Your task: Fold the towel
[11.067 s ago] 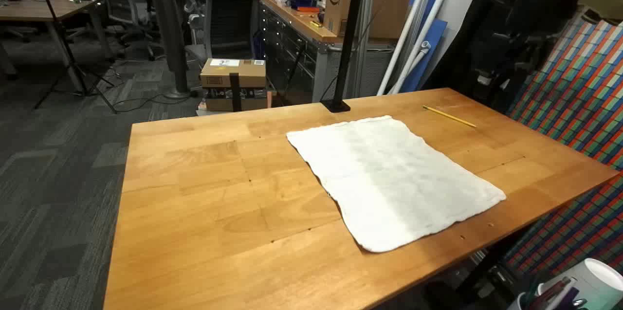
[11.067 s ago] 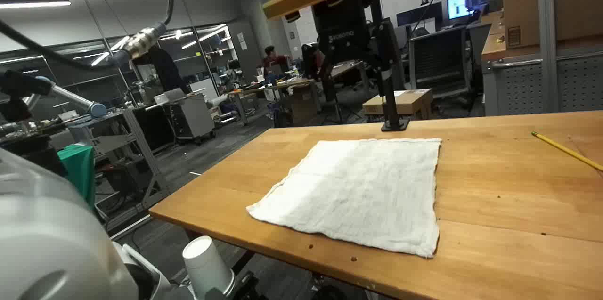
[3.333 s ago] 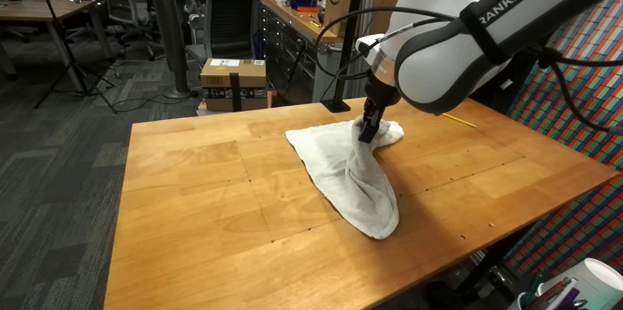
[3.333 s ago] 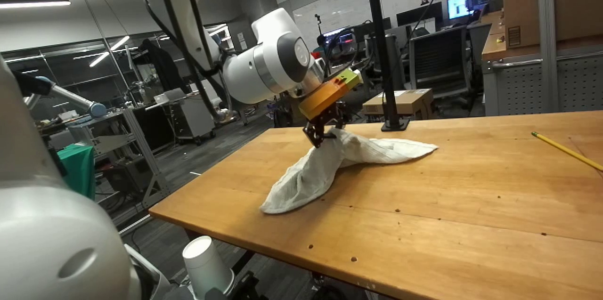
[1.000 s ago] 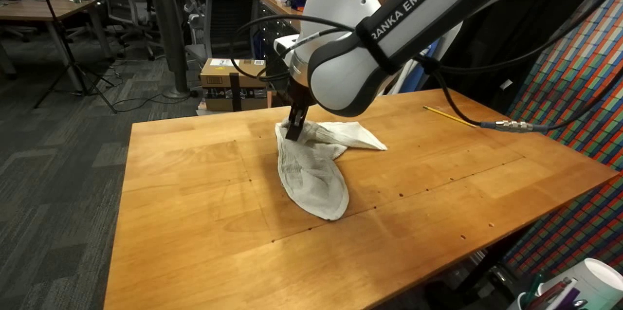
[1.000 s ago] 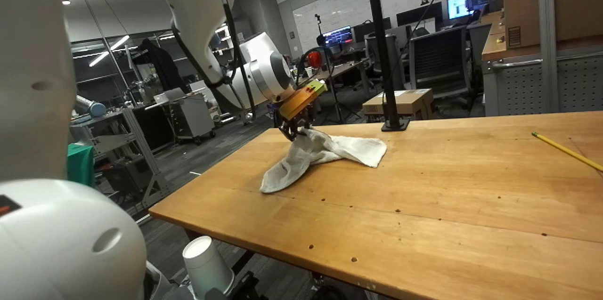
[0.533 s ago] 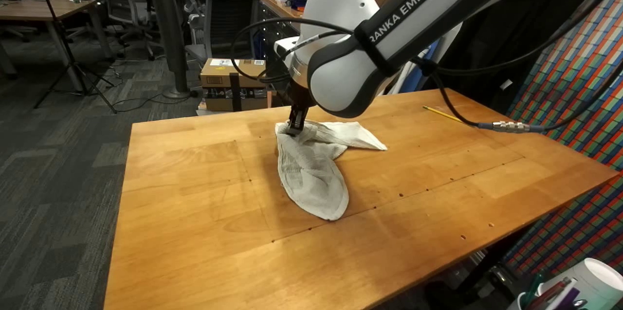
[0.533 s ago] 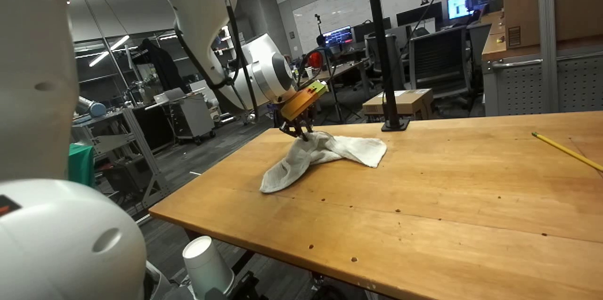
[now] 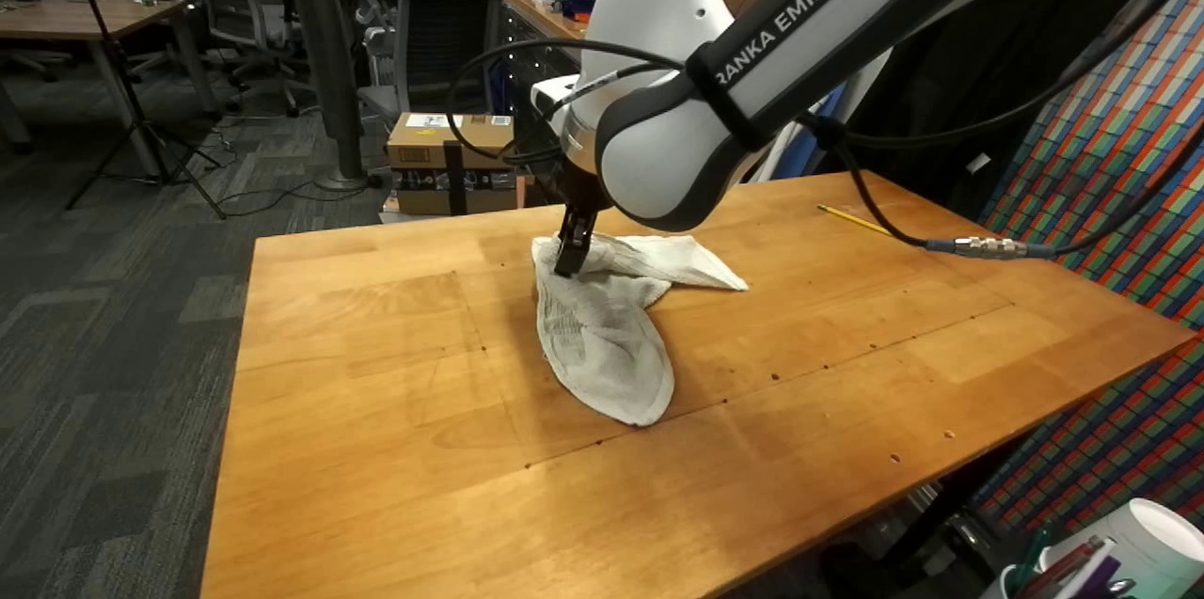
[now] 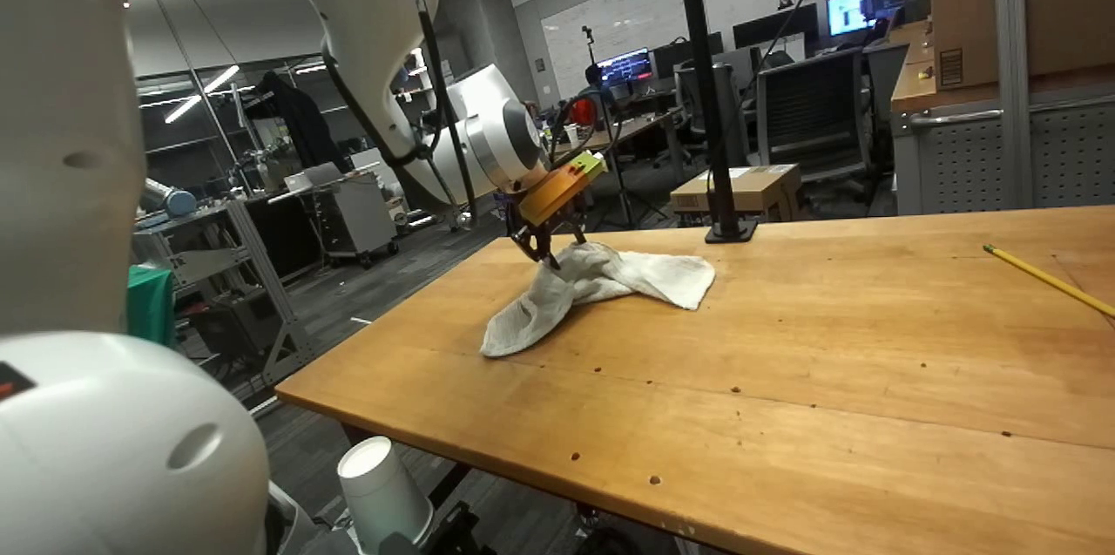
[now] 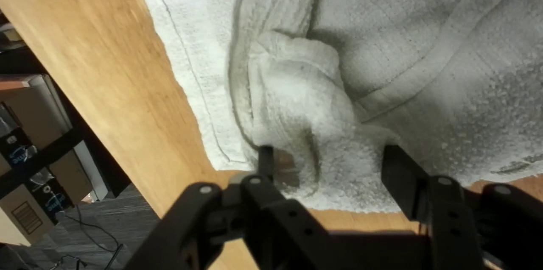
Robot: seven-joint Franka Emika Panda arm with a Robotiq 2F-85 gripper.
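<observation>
The off-white towel (image 9: 607, 354) lies bunched on the wooden table, one rounded lobe toward the front and a flatter flap out to the side. In an exterior view the towel (image 10: 666, 274) rises in a hump under my gripper (image 10: 569, 253). Seen from the wrist, my gripper (image 11: 329, 150) stands open, its two black fingers (image 11: 401, 176) well apart. Between them, a raised fold of the towel (image 11: 297, 79) sits loosely, with a gap beside the left finger. Both fingertips are down at the cloth; whether they touch it I cannot tell.
A yellow pencil (image 10: 1050, 280) lies on the table (image 9: 395, 430) away from the towel. At the far edge stands a black pole (image 10: 730, 228). A white cup (image 10: 383, 490) is below the near edge. Cardboard boxes (image 9: 451, 157) are on the floor beyond the table.
The towel lay flat at first, then was gripped, drawn across and bunched up. Within the last second my fingers spread apart and let go of it; arm and towel hardly moved.
</observation>
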